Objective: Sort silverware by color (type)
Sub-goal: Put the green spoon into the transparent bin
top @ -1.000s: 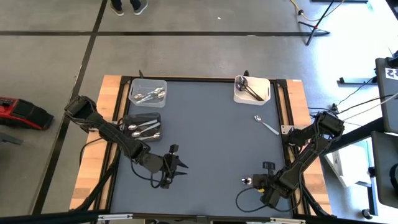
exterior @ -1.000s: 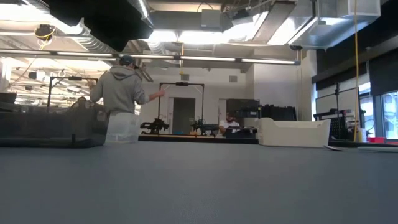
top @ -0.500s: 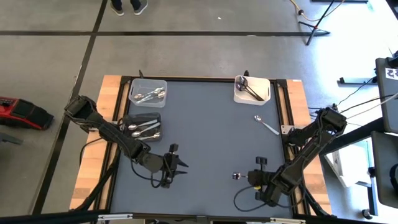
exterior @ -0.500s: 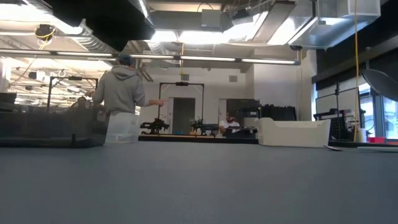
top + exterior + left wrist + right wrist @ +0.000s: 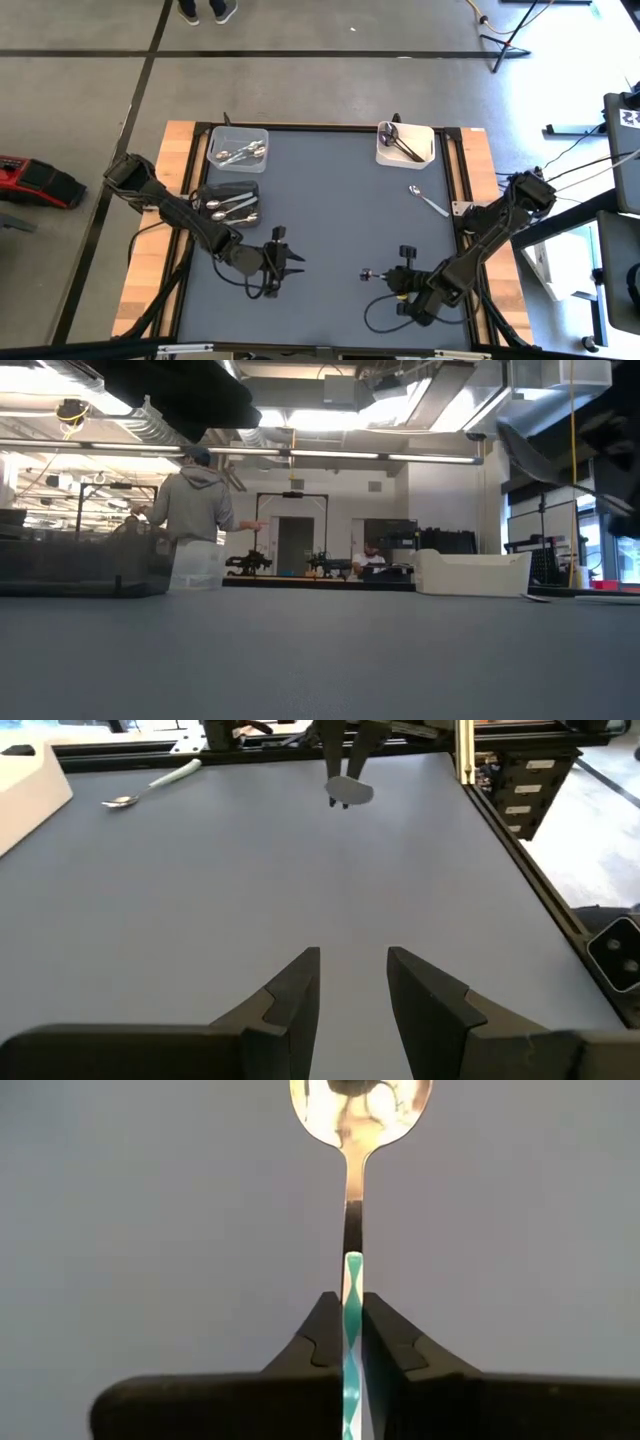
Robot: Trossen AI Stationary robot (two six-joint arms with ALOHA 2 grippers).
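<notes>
Down at about five o'clock on the grey table, the right gripper pinches a spoon edge-on by its teal-patterned handle, jaws closed tight on the thin strip, shiny bowl pointing out ahead over the mat. From where I stand the piece looks light, rigid and slick; a grip on the flat of the handle, near the neck as it has now, seems the surest hold, since the polished bowl would likely slide between the pads. The left gripper waits near seven o'clock with its fingers narrowly parted and nothing between them. One more spoon lies loose at roughly two o'clock, just beside the table's right edge. The rest of the silverware is already binned: silver pieces in the clear bin at eleven o'clock, more silver in the dark bin at nine o'clock, and dark pieces in the white bin at one o'clock. I can read no brand, label or writing on any utensil or bin.
</notes>
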